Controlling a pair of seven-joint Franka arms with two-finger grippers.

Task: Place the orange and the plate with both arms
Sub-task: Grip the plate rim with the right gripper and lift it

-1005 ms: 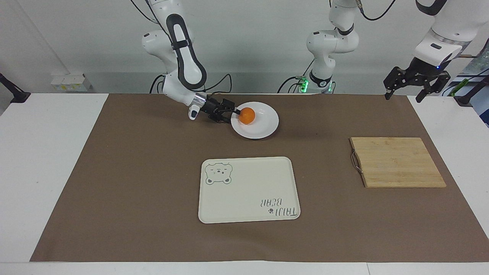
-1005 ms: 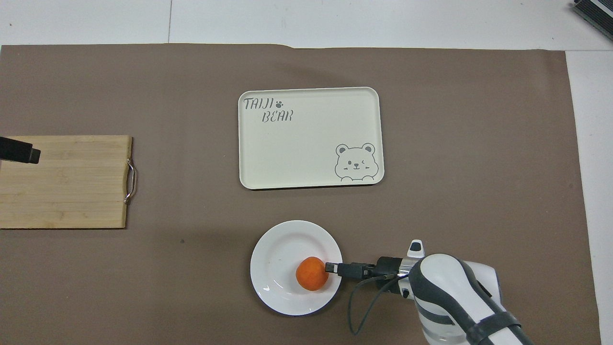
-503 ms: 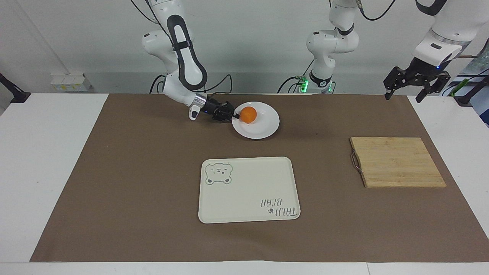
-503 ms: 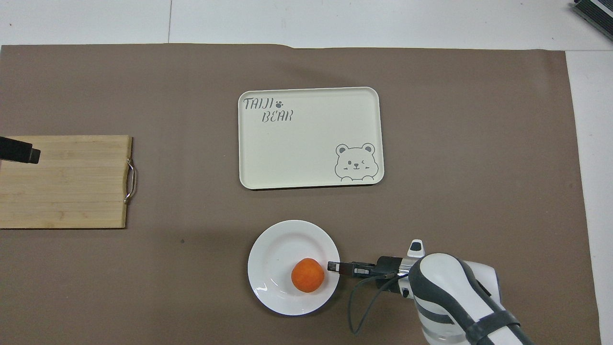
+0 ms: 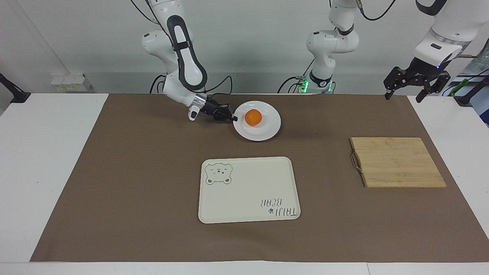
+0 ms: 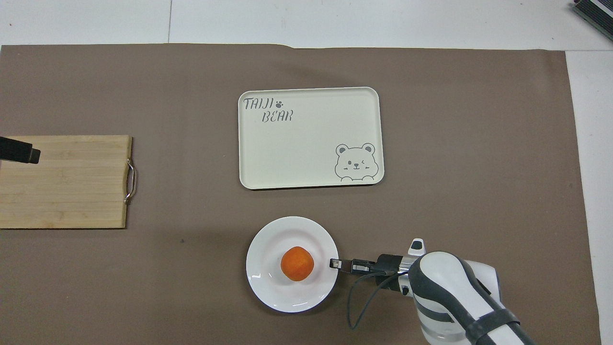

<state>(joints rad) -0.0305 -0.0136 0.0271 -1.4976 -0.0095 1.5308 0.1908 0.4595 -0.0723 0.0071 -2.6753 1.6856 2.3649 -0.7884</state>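
- Right tool (image 5: 233,118) lies low at the rim of the white plate (image 5: 267,131), on the side toward the right arm's end of the desk; its fingertips are pinched together on that rim, where a second ago they stood apart beside the orange (image 5: 253,117).
- In the overhead view the right tool (image 6: 335,263) shows as one narrow black tip touching the plate's (image 6: 268,287) edge, apart from the fruit.
- The orange (image 6: 297,263) now sits free near the middle of the plate; a second ago it lay closer to the rim beside the tool.
- The plate has slid a little toward the left arm's end of the desk since then; it rests flat on the brown mat (image 5: 133,172).
- Left tool (image 5: 416,82) hangs in the air with its fingers spread wide and nothing between them, above the mat's edge at the left arm's end, just as it did a second ago; that arm waits.
- Only a dark tip of the left tool (image 6: 19,151) shows in the overhead view, over the wooden cutting board (image 6: 62,182).
- The cream bear-print tray (image 5: 248,191) lies farther from the robots than the plate, in the same place as before.
- The cutting board (image 5: 397,162) lies well apart from the plate, toward the left arm's end, unmoved.
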